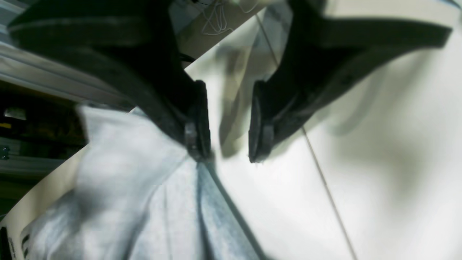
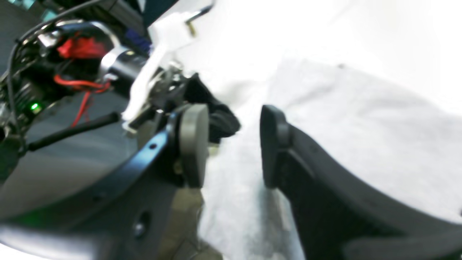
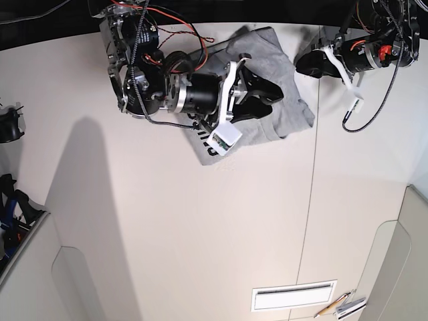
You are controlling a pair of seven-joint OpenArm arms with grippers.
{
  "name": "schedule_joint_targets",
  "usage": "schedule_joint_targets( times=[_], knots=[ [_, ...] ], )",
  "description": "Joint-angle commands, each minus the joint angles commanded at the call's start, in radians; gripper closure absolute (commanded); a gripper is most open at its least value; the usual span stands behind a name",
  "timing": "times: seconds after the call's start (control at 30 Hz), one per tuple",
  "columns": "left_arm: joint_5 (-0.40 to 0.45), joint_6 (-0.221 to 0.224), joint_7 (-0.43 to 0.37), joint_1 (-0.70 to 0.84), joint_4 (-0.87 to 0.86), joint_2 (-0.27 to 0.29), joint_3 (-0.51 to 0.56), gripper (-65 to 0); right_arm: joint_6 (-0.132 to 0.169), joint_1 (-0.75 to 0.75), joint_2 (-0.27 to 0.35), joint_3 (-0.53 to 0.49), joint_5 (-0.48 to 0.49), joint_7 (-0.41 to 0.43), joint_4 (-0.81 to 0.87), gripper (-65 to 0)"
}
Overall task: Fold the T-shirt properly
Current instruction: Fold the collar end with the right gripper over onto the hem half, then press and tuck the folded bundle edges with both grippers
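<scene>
The heather-grey T-shirt [image 3: 287,110] lies bunched at the far edge of the white table [image 3: 200,221], with black lettering [image 3: 204,139] showing at its near-left edge. My right gripper [image 3: 271,99] hovers over the middle of the shirt. In the right wrist view it [image 2: 232,144] is open, with the shirt [image 2: 361,137] below and between the jaws. My left gripper [image 3: 301,65] is at the shirt's far-right edge. In the left wrist view it [image 1: 227,144] is open and empty, one fingertip [image 1: 198,148] touching the shirt's hem [image 1: 126,187].
A seam [image 3: 313,194] runs down the table on the right. A white vent slot [image 3: 294,296] and a pencil [image 3: 332,308] lie at the near right. The table's far edge is just behind the shirt. A black object [image 3: 10,127] stands off the left edge.
</scene>
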Motion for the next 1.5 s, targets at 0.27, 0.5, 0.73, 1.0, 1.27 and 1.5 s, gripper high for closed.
schedule_joint_targets(
  times=[0.27,0.5,0.73,1.0,1.27,1.5],
  knots=[
    [-0.148,0.000,0.021,0.000,0.009,-0.008,-0.284,-19.1,0.000,0.051,0.000,0.002,-0.011,0.048,0.000,-24.2],
    [-0.297,0.000,0.109,0.000,0.027,-0.007,-0.312,-17.3,-0.010,0.153,0.001,0.144,-0.165,0.093,-0.001,-23.9],
    [-0.436,0.000,0.180,0.000,0.032,-0.007,-0.308,-17.2,-0.026,0.240,0.031,0.232,-0.257,0.166,-0.149,-4.1],
    [-0.486,0.000,0.241,0.000,0.062,-0.005,-0.154,-17.1,-0.023,0.338,0.036,0.241,-0.267,0.225,-0.367,-3.4],
    [-0.418,0.000,0.208,0.000,0.080,0.047,0.058,-13.6,-0.023,0.371,0.036,0.241,-0.314,0.244,-0.455,0.0],
    [-0.396,0.000,0.190,-0.001,0.080,0.087,0.058,-13.3,-0.023,0.371,0.036,0.221,-0.314,0.265,-0.463,0.0]
  ],
)
